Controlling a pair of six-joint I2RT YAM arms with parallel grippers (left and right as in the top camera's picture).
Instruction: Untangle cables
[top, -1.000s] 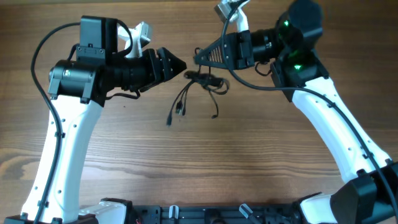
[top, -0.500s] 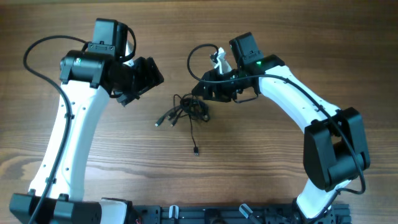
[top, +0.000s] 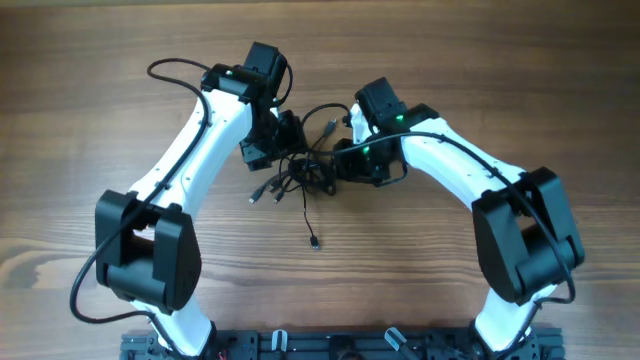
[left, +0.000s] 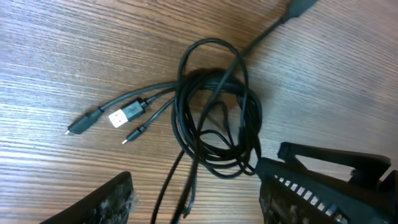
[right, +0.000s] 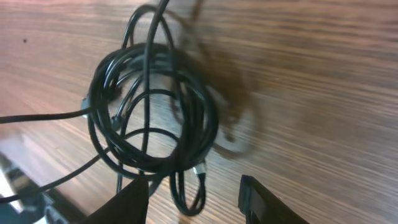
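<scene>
- You have 1 tangled bunch of cables (top: 305, 172) on the bench (top: 450, 60), between your 2 tools.
- 5 plugs (left: 124, 117) fan out of it.
- Left tool (left: 198, 177): jaws apart, gripping nothing.
- Right tool (right: 194, 185): the same.

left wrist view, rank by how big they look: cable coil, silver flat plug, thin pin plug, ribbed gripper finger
1-2. cable coil and ribbed gripper finger: alike in the frame, and the finger is nearer the camera, so unranked
3. silver flat plug
4. thin pin plug
</scene>
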